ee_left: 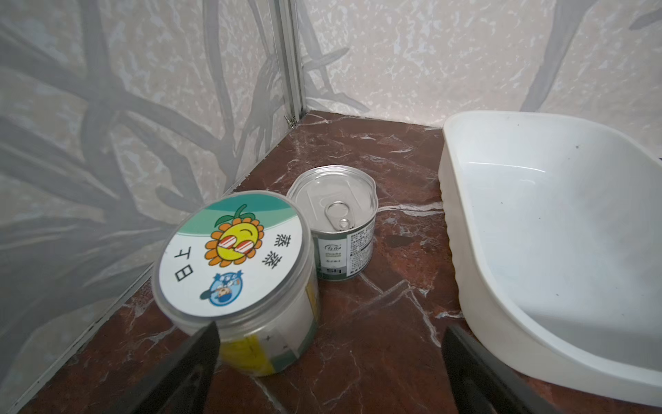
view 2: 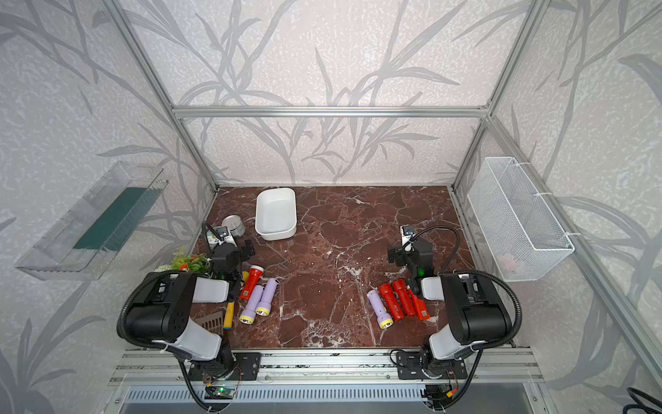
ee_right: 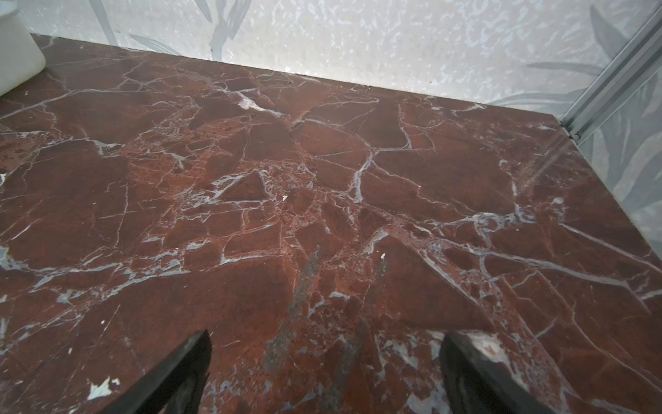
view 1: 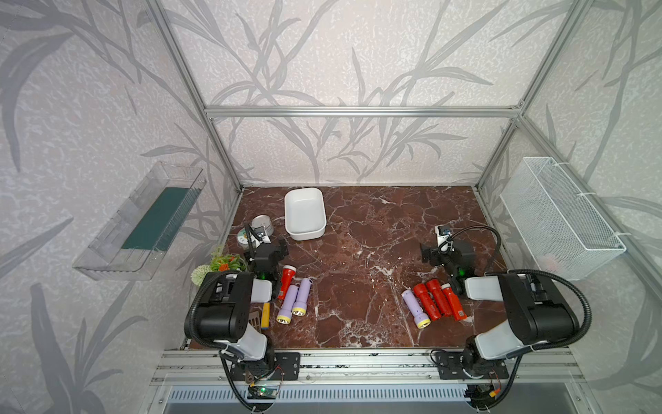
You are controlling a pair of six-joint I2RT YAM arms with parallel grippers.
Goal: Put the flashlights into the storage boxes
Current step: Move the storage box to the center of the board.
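The white tub (view 1: 306, 234) at upper left of the bench (view 1: 376, 233) shows only its bare floor — three flashlights (view 1: 288, 301) lie lower left, four flashlights (view 1: 427, 303) lower right. Left gripper (ee_left: 331, 331) and right gripper (ee_right: 324, 335) gape wide, holding nothing. The clear wall bin (view 1: 107, 258) holds a green sheet (view 1: 157, 222).

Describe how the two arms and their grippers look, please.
The left arm and right arm look alike: bulky black joint housings with pale grey-white link covers. A black ribbed cable loops along each, and a small green light glows near each wrist. The left gripper and right gripper have black, tapered fingers.
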